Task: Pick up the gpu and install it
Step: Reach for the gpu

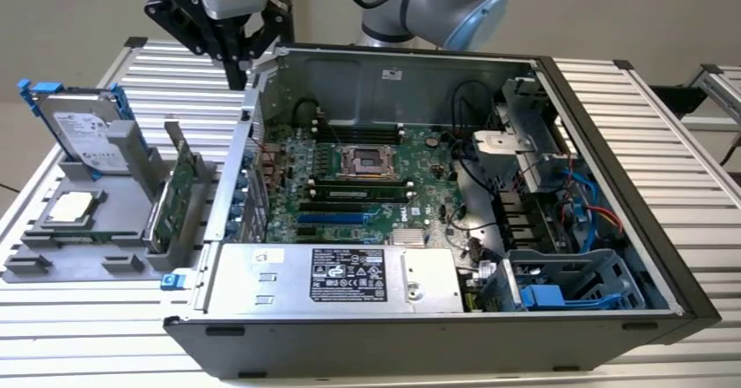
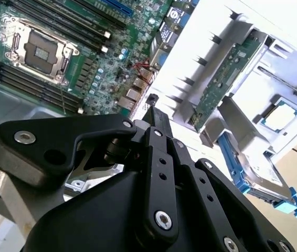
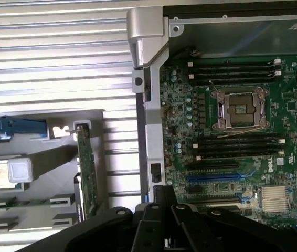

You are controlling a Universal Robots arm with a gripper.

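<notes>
Gripper (image 1: 238, 81) hovering closed, empty, over slatted aluminium table (image 1: 648, 128), beige wall (image 1: 69, 15) behind; gpu (image 1: 173, 199) standing upright in grey holder (image 1: 110, 262).

Exterior view high, oblique over case (image 1: 383, 84); both wrist views closer, seemingly downward, sharing motherboard (image 3: 295, 100) (image 2: 138, 42).

The gpu (image 1: 173, 199) is seen standing on edge in the grey holder (image 1: 81, 271), beside the open computer case (image 1: 405, 349) on the worktop (image 1: 648, 119). The gripper (image 1: 239, 77) is held higher, apart from the gpu.
</notes>
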